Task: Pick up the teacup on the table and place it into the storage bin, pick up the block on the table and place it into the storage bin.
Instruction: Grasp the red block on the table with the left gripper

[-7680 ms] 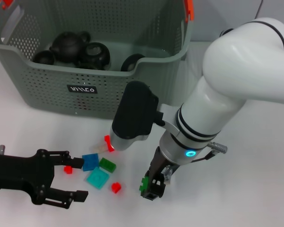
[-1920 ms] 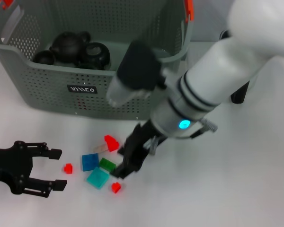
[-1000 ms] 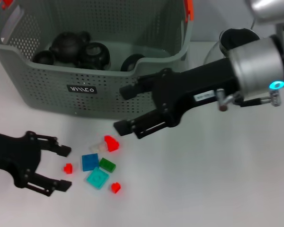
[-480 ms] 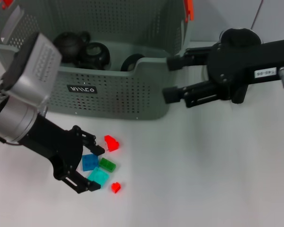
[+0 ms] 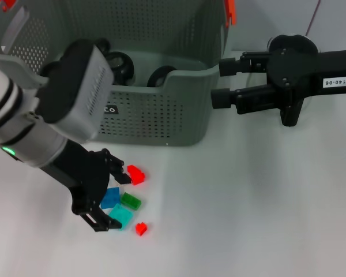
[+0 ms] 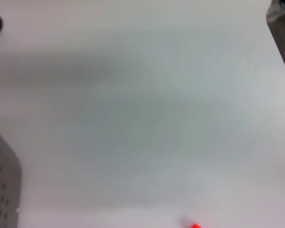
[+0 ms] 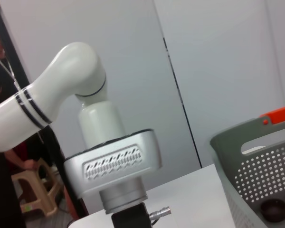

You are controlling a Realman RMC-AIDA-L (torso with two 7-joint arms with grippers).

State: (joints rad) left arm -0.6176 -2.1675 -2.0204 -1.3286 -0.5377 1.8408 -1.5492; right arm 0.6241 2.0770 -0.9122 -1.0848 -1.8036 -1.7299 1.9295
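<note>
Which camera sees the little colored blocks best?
The head view: the colored blocks lie on the table by the open left tool. The left wrist view catches only a red speck. The right wrist view shows none.

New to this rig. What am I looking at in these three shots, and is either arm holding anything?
It is a two-armed robot. The main picture looks down from its head; the other two come from cameras on its wrists.

The left hand is open, low over a cluster of small blocks on the white table: a blue block, a teal block, a green block and two red ones. It holds nothing yet.

The right hand is open and empty, beside the storage bin, which holds dark tea ware.

The left wrist view shows mostly bare table. The right wrist view shows the left arm and the bin's corner.
</note>
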